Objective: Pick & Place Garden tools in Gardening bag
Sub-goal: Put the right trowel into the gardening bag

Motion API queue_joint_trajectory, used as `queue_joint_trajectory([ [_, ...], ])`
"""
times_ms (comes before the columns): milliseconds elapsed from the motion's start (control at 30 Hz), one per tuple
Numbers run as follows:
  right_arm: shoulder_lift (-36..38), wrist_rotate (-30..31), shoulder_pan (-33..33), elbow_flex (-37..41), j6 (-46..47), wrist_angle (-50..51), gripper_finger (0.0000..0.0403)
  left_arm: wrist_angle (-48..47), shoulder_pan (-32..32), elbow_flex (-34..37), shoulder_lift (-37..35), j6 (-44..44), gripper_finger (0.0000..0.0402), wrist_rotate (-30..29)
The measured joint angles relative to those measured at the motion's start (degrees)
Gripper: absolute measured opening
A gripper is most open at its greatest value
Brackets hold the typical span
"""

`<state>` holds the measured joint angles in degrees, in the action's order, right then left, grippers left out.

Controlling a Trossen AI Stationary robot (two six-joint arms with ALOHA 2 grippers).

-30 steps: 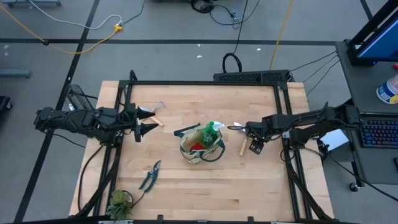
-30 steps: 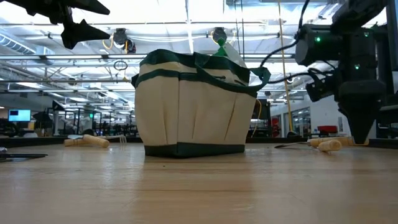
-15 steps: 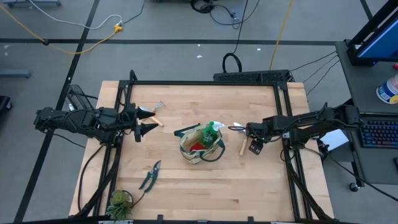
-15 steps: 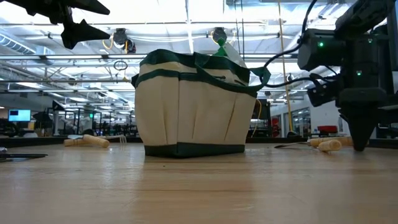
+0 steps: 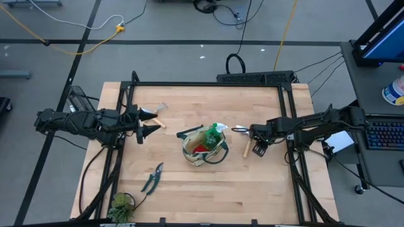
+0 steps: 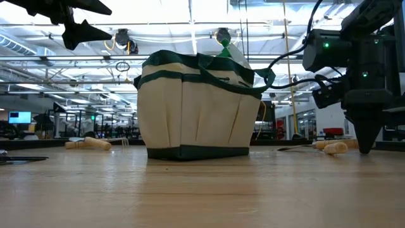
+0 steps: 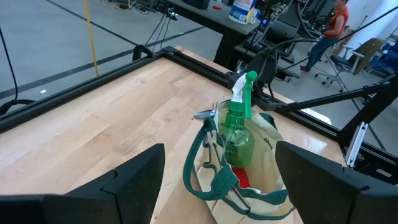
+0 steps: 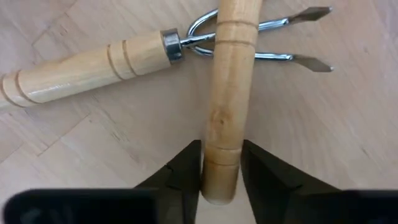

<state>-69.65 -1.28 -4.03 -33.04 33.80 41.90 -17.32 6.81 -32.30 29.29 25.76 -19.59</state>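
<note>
The beige, green-trimmed gardening bag stands mid-table, holding a green spray bottle and a red glove. To its right lie two wooden-handled tools. One handle lies across the metal neck of a fork. My right gripper points down over them, shut on that crossing handle. Pruning shears lie near the front left. Another wooden-handled tool lies at the far left, just beside my open left gripper, which hovers high. My right gripper pinches the wooden handle near its free end, one finger on each long side. The fingers come from above, pointing down. The handle lies on the table, with its farther stretch resting across the fork's metal neck.
A small leafy plant sits at the table's front left corner. A black frame rail runs round the tabletop. Bare wood lies in front of the bag. A person shows in the room beyond the table.
My right gripper has sunk a little toward the table at the wooden handles.
</note>
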Motion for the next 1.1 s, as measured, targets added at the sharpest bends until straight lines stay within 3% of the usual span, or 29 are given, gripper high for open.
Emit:
queue_joint_trajectory([
  [133,0.0,-0.02,0.0,0.0,0.72,-0.01,0.0061,0.0,0.0,0.0,-0.01,0.25,0.031,0.0],
  [400,0.09,-0.37,0.0,-1.52,1.55,0.39,0.0061,0.02,0.0,-0.01,0.01,0.26,0.031,0.0],
  [667,4.13,0.0,0.0,-9.08,1.4,5.42,0.0061,0.88,0.0,0.01,-0.01,0.18,0.031,0.0],
  [1100,8.15,17.56,-0.1,-25.21,-1.62,15.86,0.0061,1.81,0.0,0.01,0.01,0.25,0.031,-0.02],
])
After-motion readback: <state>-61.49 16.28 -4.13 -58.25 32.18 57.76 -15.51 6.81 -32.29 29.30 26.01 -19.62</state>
